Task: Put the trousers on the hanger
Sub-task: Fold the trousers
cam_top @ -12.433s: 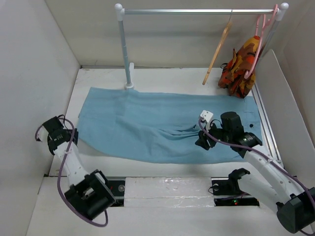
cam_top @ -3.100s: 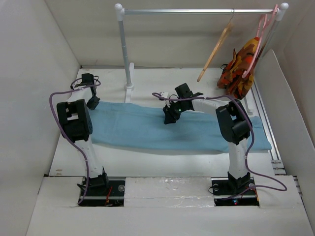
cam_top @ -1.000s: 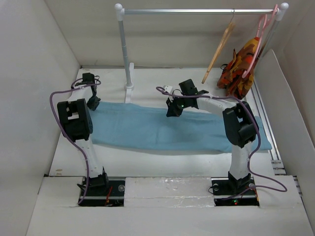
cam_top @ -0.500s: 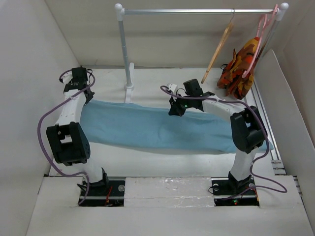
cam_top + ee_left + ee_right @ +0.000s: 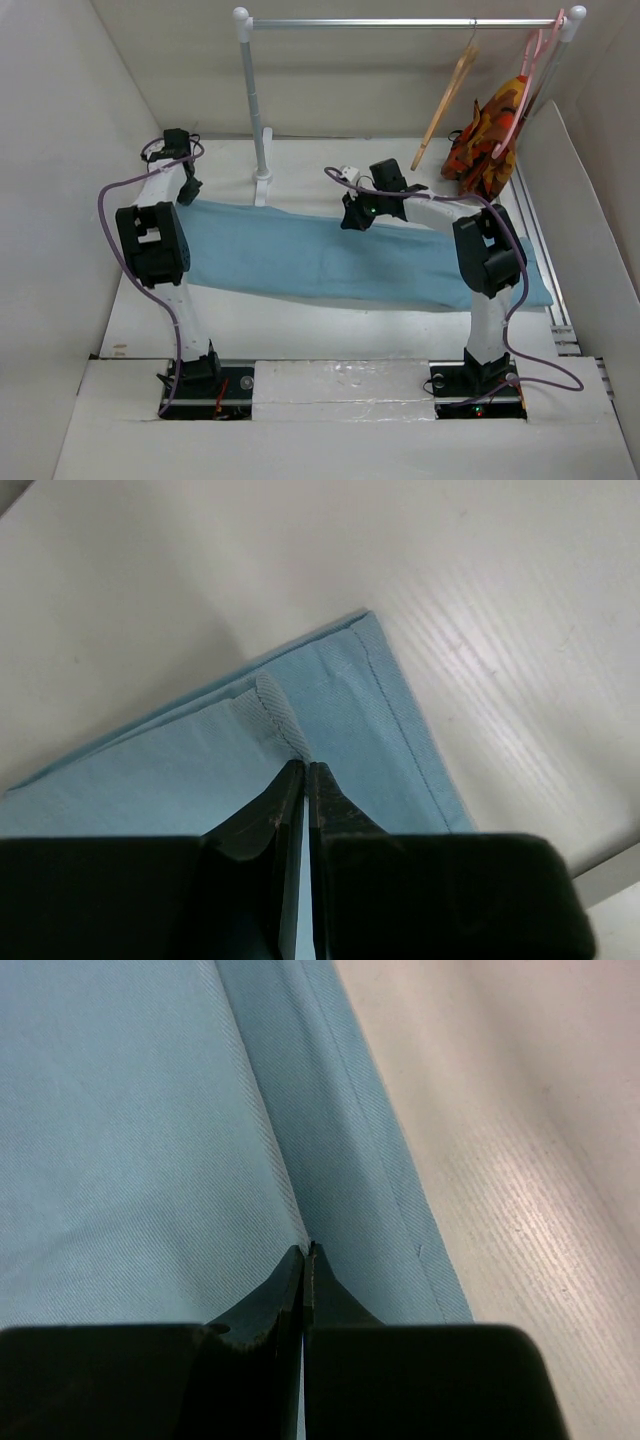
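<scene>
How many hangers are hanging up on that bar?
2. A wooden hanger hangs tilted toward the right end of the bar, empty. A pink hanger hangs at the far right end, holding an orange patterned garment. None look hidden.

Two white arms (image 5: 180,310) with bulky black joints, looping purple cables (image 5: 100,215), tapered black pincer fingers (image 5: 265,815).

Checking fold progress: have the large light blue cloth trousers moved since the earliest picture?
Yes. The trousers are narrower: their near edge drew back toward the grey metal rail post.
</scene>
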Controlling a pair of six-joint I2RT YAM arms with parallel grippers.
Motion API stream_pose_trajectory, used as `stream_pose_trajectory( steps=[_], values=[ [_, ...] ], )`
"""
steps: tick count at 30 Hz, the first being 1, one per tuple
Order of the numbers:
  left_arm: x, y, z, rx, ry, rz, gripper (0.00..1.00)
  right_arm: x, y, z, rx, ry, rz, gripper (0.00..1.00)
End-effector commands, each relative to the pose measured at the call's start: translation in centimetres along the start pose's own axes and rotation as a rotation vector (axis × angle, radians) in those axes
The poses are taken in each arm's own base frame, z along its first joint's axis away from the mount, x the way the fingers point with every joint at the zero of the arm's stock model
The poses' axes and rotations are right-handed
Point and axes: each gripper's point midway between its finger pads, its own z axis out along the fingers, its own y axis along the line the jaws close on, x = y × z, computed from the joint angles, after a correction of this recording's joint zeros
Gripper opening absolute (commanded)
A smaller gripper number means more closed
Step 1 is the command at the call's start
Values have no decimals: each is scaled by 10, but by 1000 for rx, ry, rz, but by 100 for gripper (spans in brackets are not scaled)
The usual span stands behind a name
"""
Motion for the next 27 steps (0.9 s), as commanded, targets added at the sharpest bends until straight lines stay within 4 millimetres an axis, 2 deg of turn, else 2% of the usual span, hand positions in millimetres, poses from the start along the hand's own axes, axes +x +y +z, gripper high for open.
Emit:
stream_pose_trajectory(
  steps=[1, 4, 6, 10, 11, 12, 13, 14, 15, 16, 17, 18, 19, 20, 21, 22, 23, 24, 25, 26, 27],
  values=[
    [-49, -1, -7, -19, -142, -25, 0, -13, -32, -10, 122, -31, -2, 0],
    [-43, 1, 11, -54, -130, -7, 0, -3, -42, -7, 172, -4, 18, 0],
    [-35, 10, 24, -119, -117, 16, 0, 1, -52, -7, 224, 13, 34, 0],
    [-35, 18, 26, -159, -126, 36, 0, -1, -61, -8, 294, 17, 42, 0],
    [-35, 19, 25, -159, -126, 42, 18, -2, -64, -9, 313, 14, 42, 0],
    [-35, 20, 22, -159, -124, 42, 29, -6, -61, -7, 307, 10, 35, 6],
    [-37, 20, 18, -157, -125, 32, 42, -13, -60, -10, 307, -4, 23, 21],
    [-44, 14, -1, -93, -145, -1, 69, -18, -47, -9, 286, -1, 6, 38],
    [-39, 17, 2, -102, -133, 5, 70, -18, -47, -9, 286, -1, 6, 45],
    [-48, 14, -19, -55, -157, -18, 72, -28, -41, -16, 277, -21, -6, 52],
    [-49, 7, -28, -9, -175, -21, 72, -32, -33, -18, 268, -24, -16, 58],
    [-28, -8, -37, 53, -144, 20, 72, -37, -25, -21, 261, -29, -29, 65],
    [-28, -18, -61, 119, -166, 27, 72, -37, -21, -27, 261, -29, -27, 66],
    [-20, -29, -73, 167, -167, 44, 72, -49, -10, -39, 257, -51, -44, 68],
    [24, -52, -85, 241, -107, 124, 69, -52, -5, -46, 254, -62, -48, 70],
    [37, -66, -110, 320, -112, 156, 67, -48, 4, -50, 248, -55, -55, 70],
    [59, -78, -122, 371, -97, 196, 62, -56, 15, -65, 257, -69, -67, 70],
    [97, -81, -126, 403, -40, 250, 60, -55, 17, -74, 276, -72, -56, 70],
    [134, -103, -157, 501, -27, 332, 55, -53, 20, -81, 294, -78, -51, 70],
    [157, -107, -165, 529, -4, 361, 52, -34, 26, -83, 291, -51, -29, 69],
    [187, -103, -166, 542, 54, 393, 45, -38, 28, -100, 310, -82, -12, 64]
  ],
)
